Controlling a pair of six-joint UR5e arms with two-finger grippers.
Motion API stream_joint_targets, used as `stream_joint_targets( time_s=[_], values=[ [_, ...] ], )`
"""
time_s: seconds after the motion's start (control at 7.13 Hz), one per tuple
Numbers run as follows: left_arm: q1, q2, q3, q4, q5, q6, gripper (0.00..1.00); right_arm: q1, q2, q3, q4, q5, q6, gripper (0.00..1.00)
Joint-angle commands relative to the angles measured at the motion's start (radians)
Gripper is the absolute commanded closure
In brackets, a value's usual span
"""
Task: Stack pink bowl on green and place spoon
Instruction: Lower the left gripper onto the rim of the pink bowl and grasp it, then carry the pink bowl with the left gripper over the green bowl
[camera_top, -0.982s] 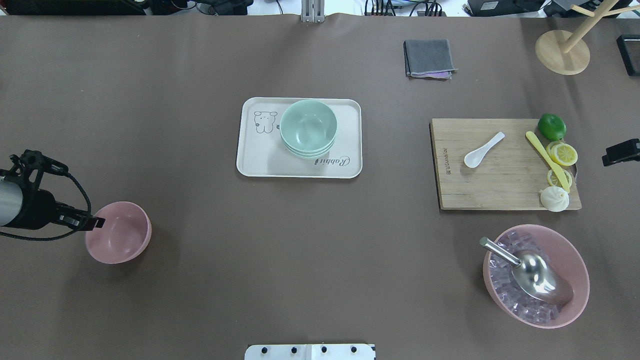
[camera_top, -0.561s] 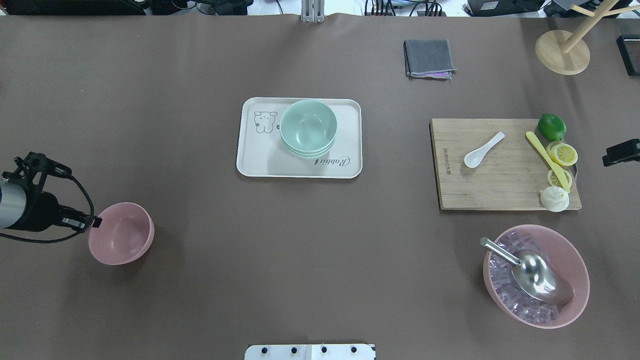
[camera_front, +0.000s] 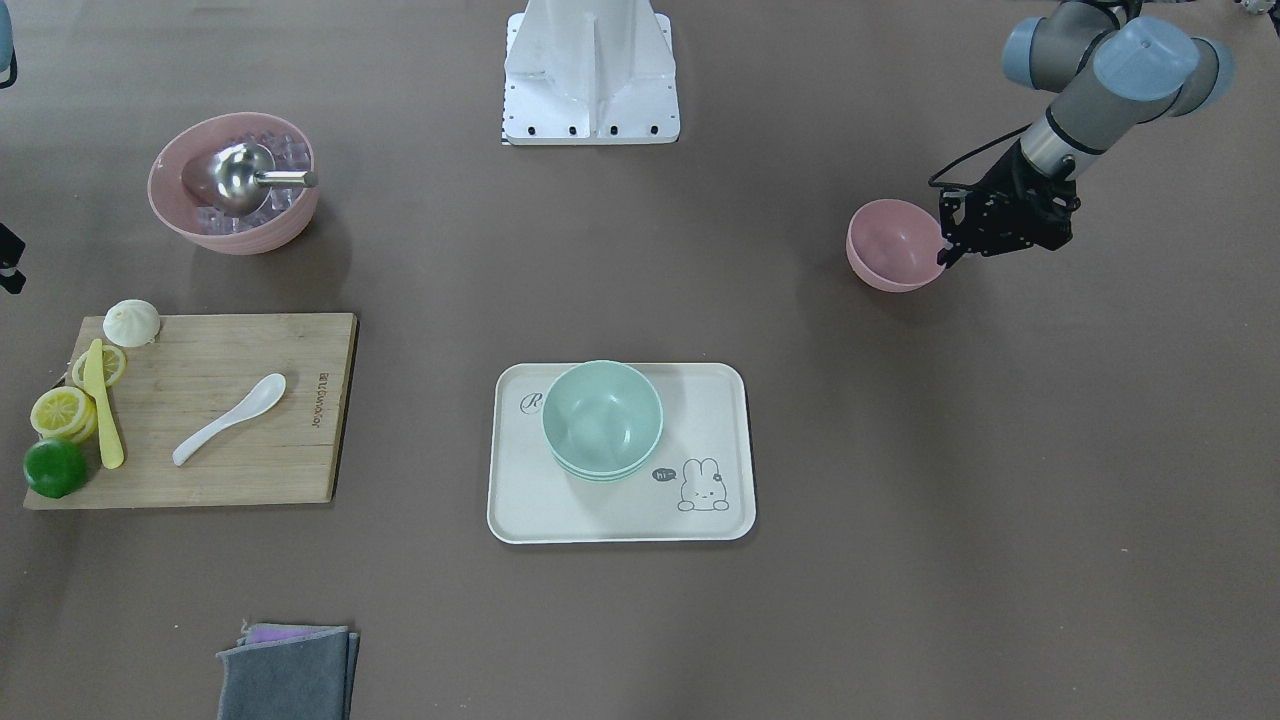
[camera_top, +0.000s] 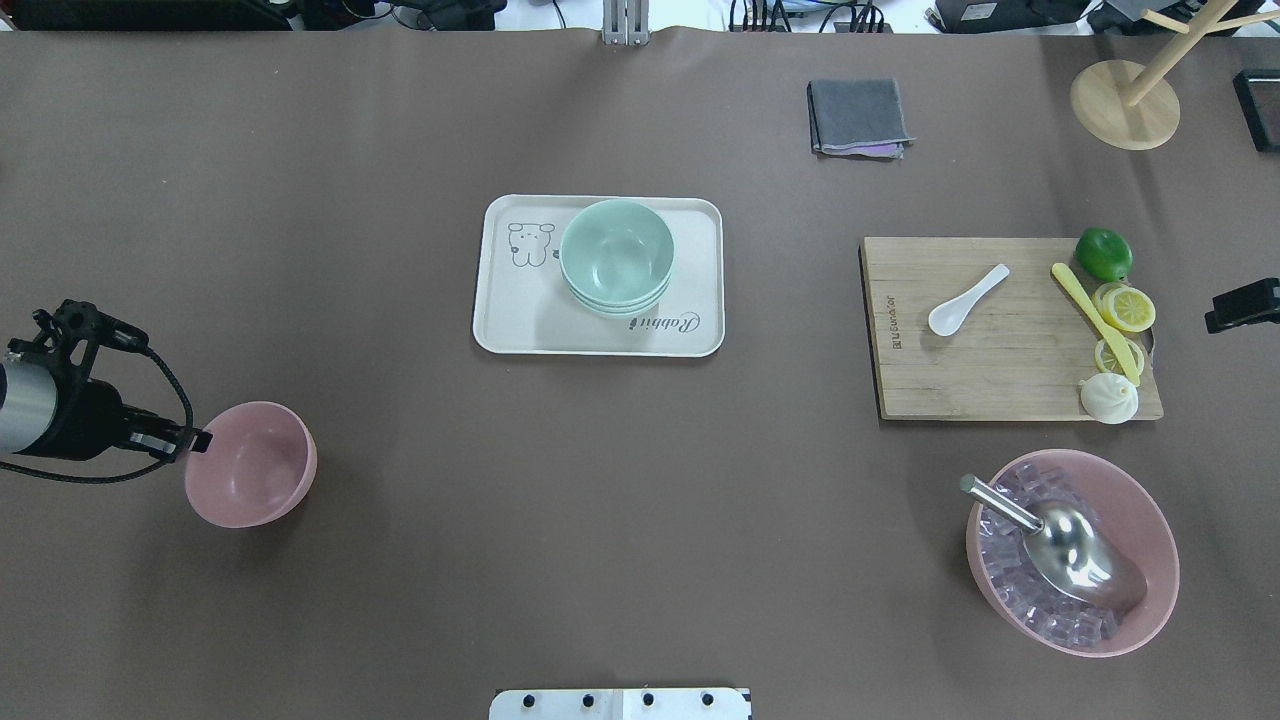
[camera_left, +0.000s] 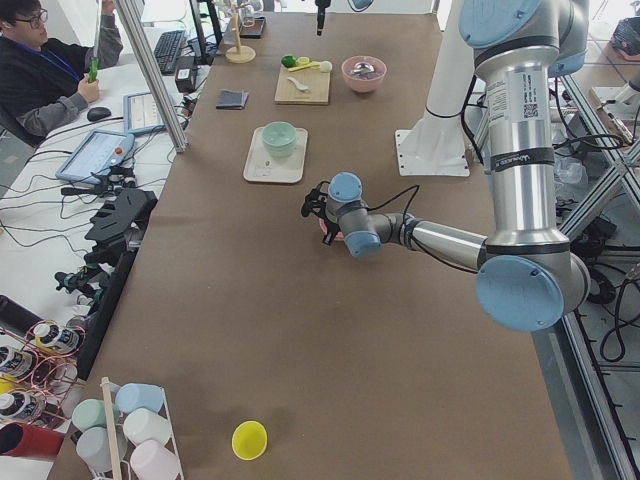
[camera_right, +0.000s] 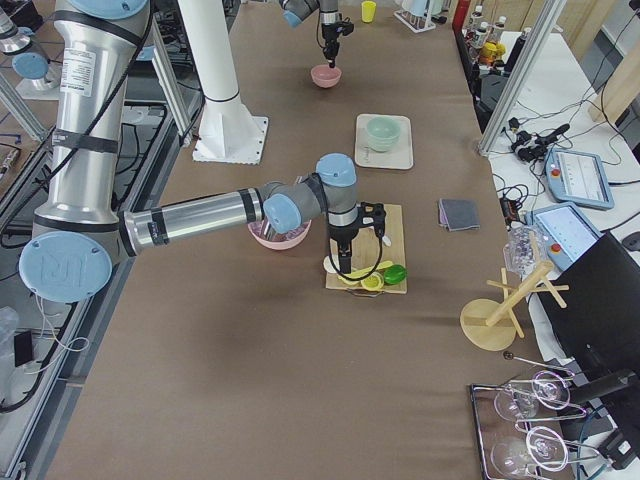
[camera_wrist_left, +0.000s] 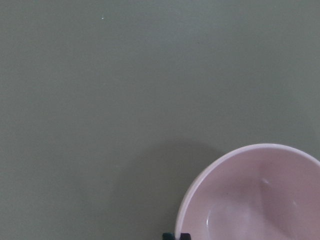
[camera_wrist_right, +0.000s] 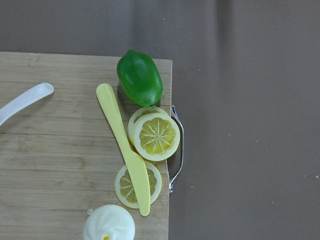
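Tabletop: a brown-covered tabletop (camera_top: 400, 600) carries everything.
Board: a rectangular wooden cutting board (camera_top: 1000, 385) lies toward the right end, about midway between the robot's edge and the far edge.
Tray: a cream rectangular tray with a rabbit drawing (camera_top: 500, 320) sits mid-tabletop, a little nearer the far edge.
Ice bowl: a large pink bowl of clear ice cubes (camera_top: 1160, 540), with a steel scoop (camera_top: 1085, 560) resting in it, stands near the corner where the right end meets the robot's edge.
Green bowls: a stack of pale green round bowls (camera_top: 617, 250) stands upright on the tray.
Pink bowl: the small empty pink round bowl (camera_top: 250, 463) is near the left end, closer to the robot's edge, well apart from the tray.
Left arm: the left fingers (camera_top: 197, 440) are closed on the pink bowl's rim, on the side facing the left end; the wrist view shows their tips right at that rim.
Right arm: the right fingers (camera_right: 347, 255) hang over the board's right end; I cannot tell whether they are open or closed.
Spoon: a white glossy spoon (camera_top: 965, 300) lies flat on the board, untouched, its handle pointing toward the far edge and the right end.
Small items: a yellow plastic knife (camera_top: 1095, 320), lemon slices (camera_top: 1125, 307), a green lime (camera_top: 1104, 253) and a white bun (camera_top: 1109, 398) cluster along the board's right end.
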Motion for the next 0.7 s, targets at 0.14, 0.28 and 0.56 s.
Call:
stream_joint_targets(
  time_s=[0.14,0.28,0.56],
  values=[
    [-0.05,-0.204,-0.009,0.201,-0.04,-0.006,1.0,0.0,0.0,-0.002,0.0,0.002,0.0,0.0],
    [-0.055,-0.313,-0.006,0.325,-0.035,-0.038,1.0,0.0,0.001,0.0,0.0,0.002,0.0,0.0],
    [-0.053,-0.557,0.022,0.572,-0.029,-0.085,1.0,0.0,0.001,-0.005,0.0,0.002,0.0,0.0]
  ],
)
